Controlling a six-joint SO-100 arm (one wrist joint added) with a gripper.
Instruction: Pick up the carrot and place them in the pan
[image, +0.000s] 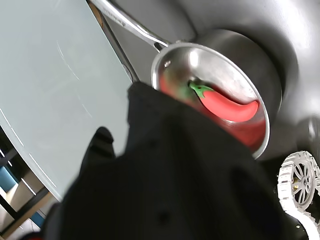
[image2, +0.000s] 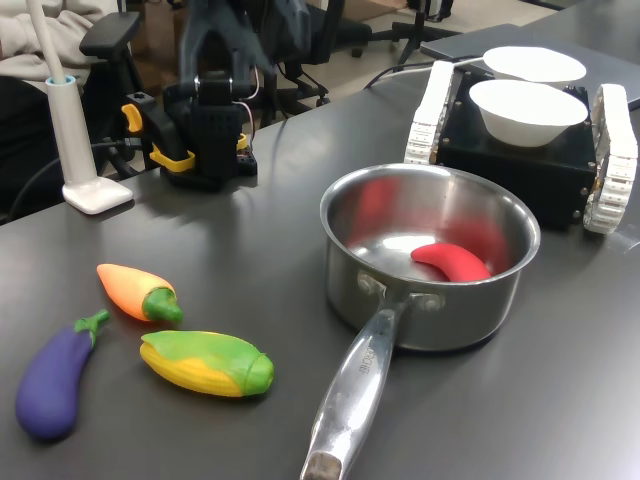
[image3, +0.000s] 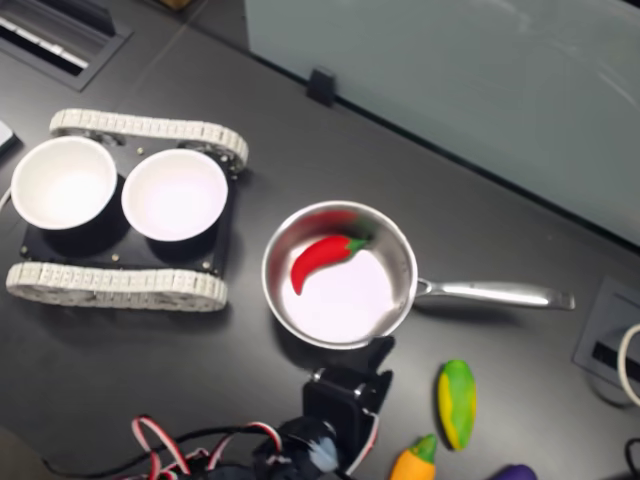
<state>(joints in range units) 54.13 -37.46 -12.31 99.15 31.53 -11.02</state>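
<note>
— Where is the carrot (image2: 138, 292)?

— On the dark desk (image2: 250, 240), well apart from the pan (image2: 430, 262), off the first exterior view's left of it. Its green cap points toward the pan's side. Just beside it lie the corn (image2: 207, 362) and a purple eggplant (image2: 52, 378), the corn nearer the pan's handle (image2: 352, 392).

— And in the pan?

— A red chili (image3: 322, 260) with a green stem rests on the bottom – nothing orange in there. In the second exterior view the handle runs out to the second exterior view's right, and the carrot's tip just shows at the lower edge, beyond the corn.

— The claw?

— It is at least partly open, not clenched. In the wrist view a black mass fills the foreground with the pan behind it; in the first exterior view the arm (image2: 215, 95) stands blurred behind the pan, toward the first exterior view's left.

— What else sits near the pan?

— A black tracked base (image3: 118, 215) carrying two white bowls (image3: 175, 195), just beside the pan on the side away from the handle.
</note>
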